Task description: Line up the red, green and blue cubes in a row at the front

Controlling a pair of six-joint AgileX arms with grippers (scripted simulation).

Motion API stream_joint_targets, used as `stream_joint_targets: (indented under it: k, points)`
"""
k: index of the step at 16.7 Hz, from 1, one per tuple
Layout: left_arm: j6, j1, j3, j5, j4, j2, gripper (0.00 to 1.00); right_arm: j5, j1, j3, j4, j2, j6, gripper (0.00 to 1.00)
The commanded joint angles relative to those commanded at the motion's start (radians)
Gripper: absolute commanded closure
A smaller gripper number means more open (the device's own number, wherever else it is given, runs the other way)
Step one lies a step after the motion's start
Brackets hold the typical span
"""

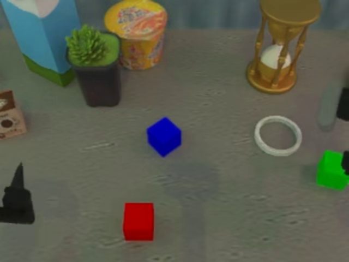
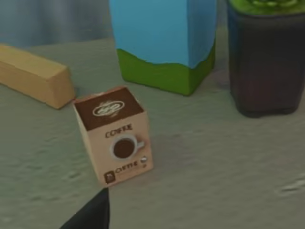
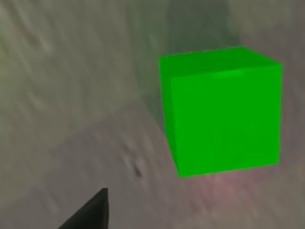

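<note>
The blue cube (image 1: 163,136) sits near the table's middle, turned at an angle. The red cube (image 1: 138,221) rests at the front, left of centre. At the far right edge lies the green cube (image 1: 332,170), which fills the right wrist view (image 3: 221,112). My right gripper (image 1: 345,162) hangs just beside and above it, mostly cut off by the picture's edge. It is open, with one dark finger (image 3: 93,212) showing and nothing held. My left gripper (image 1: 16,199) is parked at the left edge, open and empty, with one finger (image 2: 95,212) in view.
Along the back stand a blue-green carton (image 1: 41,38), a potted plant (image 1: 98,65), a noodle cup (image 1: 136,33) and an hourglass (image 1: 278,46). A white ring (image 1: 278,135) lies right of centre. A coffee box (image 1: 8,115) sits by the left edge, near a wooden block (image 2: 33,76).
</note>
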Motion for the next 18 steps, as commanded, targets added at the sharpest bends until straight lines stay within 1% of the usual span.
stream_joint_targets:
  k: [4,11,14,18]
  points:
    - [-0.082,0.049,-0.038,-0.001,0.125,-0.149,0.0,-0.001,0.01,0.104,-0.067,0.134,-0.086,0.0]
    - [-0.088,0.053,-0.039,-0.001,0.135,-0.16,0.0,-0.001,0.006,0.106,-0.066,0.141,-0.091,0.0]
    - [-0.088,0.053,-0.039,-0.001,0.135,-0.16,0.0,-0.001,0.009,0.068,0.004,0.178,-0.092,0.0]
    - [-0.088,0.053,-0.039,-0.001,0.135,-0.16,0.0,-0.001,0.011,-0.009,0.172,0.257,-0.088,0.0]
